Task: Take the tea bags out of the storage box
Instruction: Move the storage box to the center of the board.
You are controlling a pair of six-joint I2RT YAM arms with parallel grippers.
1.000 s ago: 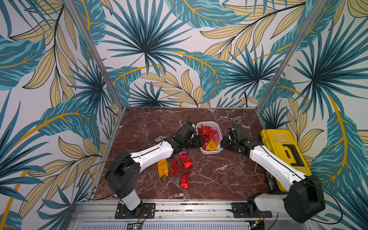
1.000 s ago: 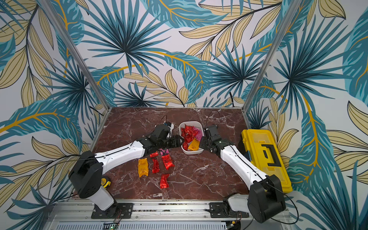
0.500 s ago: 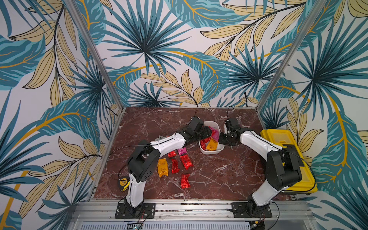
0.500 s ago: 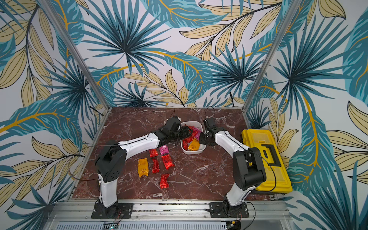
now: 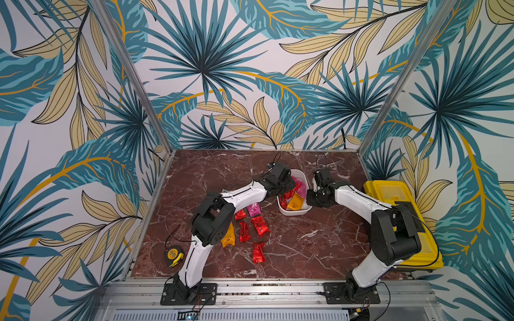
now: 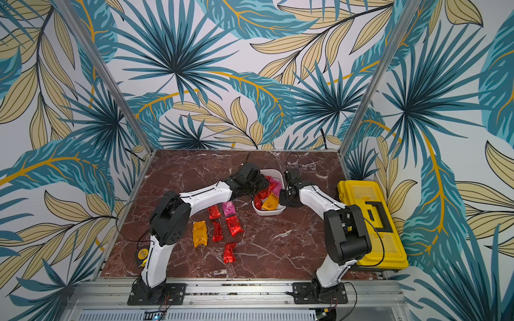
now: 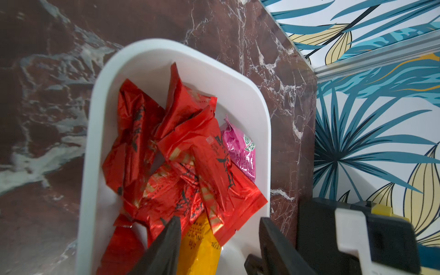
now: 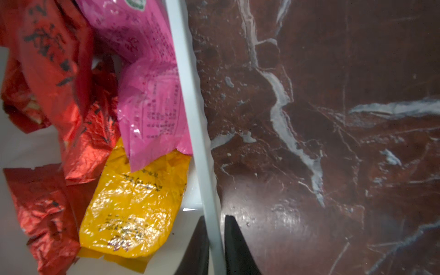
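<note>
Sitting far-centre on the table (image 5: 319,244), the storage box (image 5: 292,213) runs its long axis near-to-far, tea bags (image 7: 181,152) piled inside. Right gripper (image 8: 215,238) pinches its right wall; left gripper (image 7: 219,228) hangs half-spread over the bags, nothing clamped.

Tea bags (image 7: 181,152) are crinkled foil with a high gloss. Storage box (image 7: 152,47) is smooth white plastic with a satin finish; table (image 8: 309,71) is a polished, reflective, white-veined red-brown marble-look surface. Toolbox (image 5: 386,191) is smooth yellow plastic; front rail (image 5: 264,289) is matt grey metal.
</note>
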